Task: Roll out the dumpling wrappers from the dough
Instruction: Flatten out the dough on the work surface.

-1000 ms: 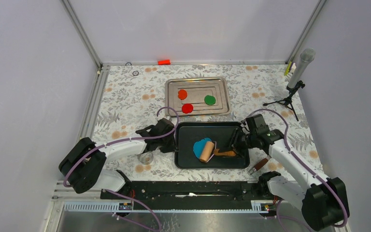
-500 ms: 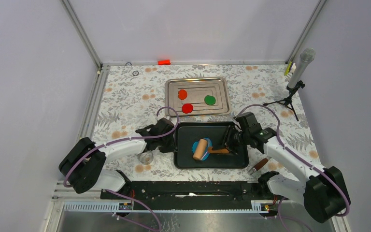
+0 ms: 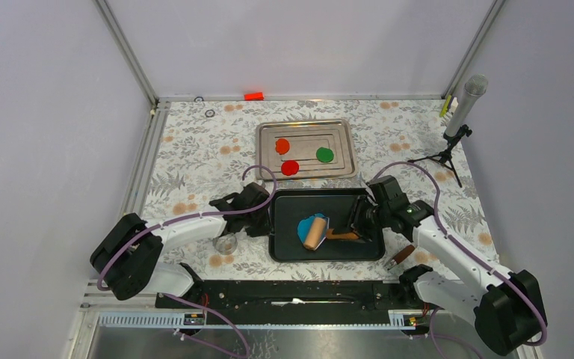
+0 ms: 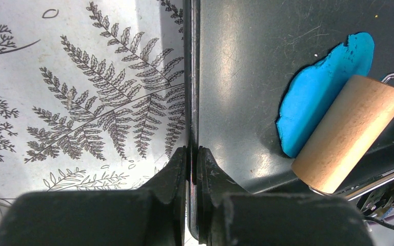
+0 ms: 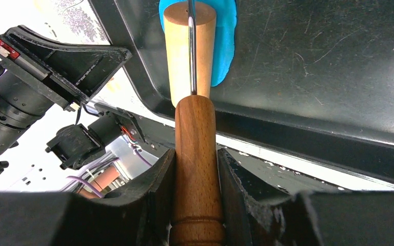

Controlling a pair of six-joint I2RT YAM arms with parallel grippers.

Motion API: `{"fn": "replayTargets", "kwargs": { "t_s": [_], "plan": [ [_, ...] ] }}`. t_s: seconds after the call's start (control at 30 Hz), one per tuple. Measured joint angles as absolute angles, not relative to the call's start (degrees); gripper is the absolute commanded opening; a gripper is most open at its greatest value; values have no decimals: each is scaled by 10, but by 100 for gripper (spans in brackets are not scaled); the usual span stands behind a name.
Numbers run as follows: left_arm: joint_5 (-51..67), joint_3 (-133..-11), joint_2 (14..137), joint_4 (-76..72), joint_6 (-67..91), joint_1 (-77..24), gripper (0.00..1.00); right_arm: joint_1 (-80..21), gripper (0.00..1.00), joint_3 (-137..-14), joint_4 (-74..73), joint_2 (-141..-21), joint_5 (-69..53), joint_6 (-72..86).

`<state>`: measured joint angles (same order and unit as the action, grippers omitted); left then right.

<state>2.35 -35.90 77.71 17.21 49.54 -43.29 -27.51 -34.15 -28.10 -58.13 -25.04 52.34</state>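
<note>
The blue dough [image 3: 306, 225] lies as a thin irregular sheet in the black tray [image 3: 291, 206]. A wooden roller [image 3: 315, 235] rests on its right part. My right gripper [image 3: 356, 224] is shut on the roller's handle [image 5: 196, 138], and the roller's drum [image 5: 182, 51] covers part of the dough [image 5: 224, 46]. My left gripper [image 4: 191, 154] is shut on the black tray's left rim [image 4: 191, 77], with the dough [image 4: 313, 97] and the roller [image 4: 349, 133] to its right. Three dumpling wrappers, orange [image 3: 282, 146], red [image 3: 290, 167] and green [image 3: 324, 155], lie on a metal tray [image 3: 344, 134] behind.
A microphone on a small tripod [image 3: 463, 112] stands at the back right. A small clear round thing [image 3: 226, 244] sits left of the black tray, under my left arm. A brown tool [image 3: 400, 256] lies near its front right corner.
The roller went left across the dough, then came back slightly to the right. My right arm moved with it. The left gripper stayed on the tray rim.
</note>
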Motion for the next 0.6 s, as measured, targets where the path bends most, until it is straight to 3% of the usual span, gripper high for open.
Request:
{"fn": "replayTargets", "kwargs": {
  "t_s": [0.6],
  "plan": [
    [21,-359,777,182,495,-430,0,-303,0,-348,-231,-627,-225,535]
  ]
}}
